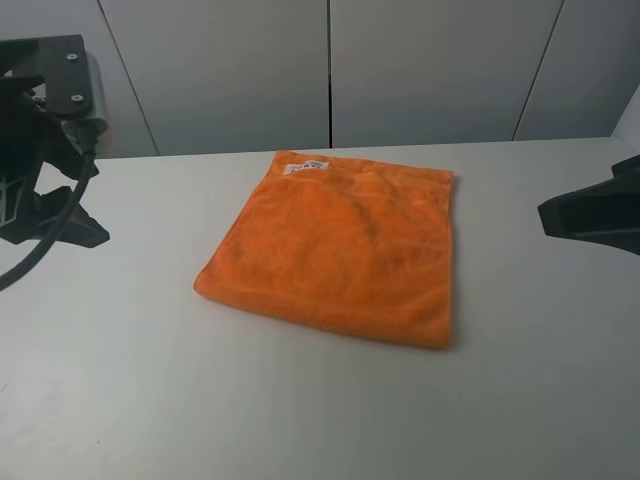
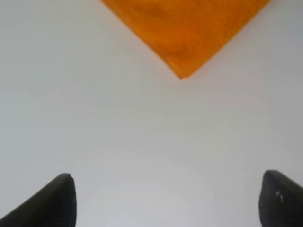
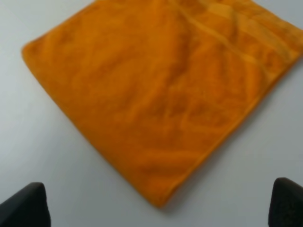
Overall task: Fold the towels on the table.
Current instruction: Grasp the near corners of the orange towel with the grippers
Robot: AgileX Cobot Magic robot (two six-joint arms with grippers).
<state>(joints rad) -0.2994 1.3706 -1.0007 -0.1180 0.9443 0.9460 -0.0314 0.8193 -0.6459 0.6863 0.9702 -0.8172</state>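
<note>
The orange towel (image 1: 340, 245) lies flat in the middle of the white table (image 1: 150, 400), with its small white label (image 1: 305, 167) at the far edge. My left gripper (image 2: 168, 203) is open and empty over bare table, a little short of one towel corner (image 2: 182, 73). My right gripper (image 3: 156, 205) is open and empty, with its fingertips (image 3: 26, 205) wide apart just short of another towel corner (image 3: 158, 201). Most of the towel (image 3: 161, 94) fills the right wrist view. Neither gripper touches the cloth.
The left arm (image 1: 45, 150) with its cable stands at the table's left edge, and the right arm (image 1: 595, 215) reaches in from the right edge. Pale cabinet panels (image 1: 330, 70) rise behind the table's far edge.
</note>
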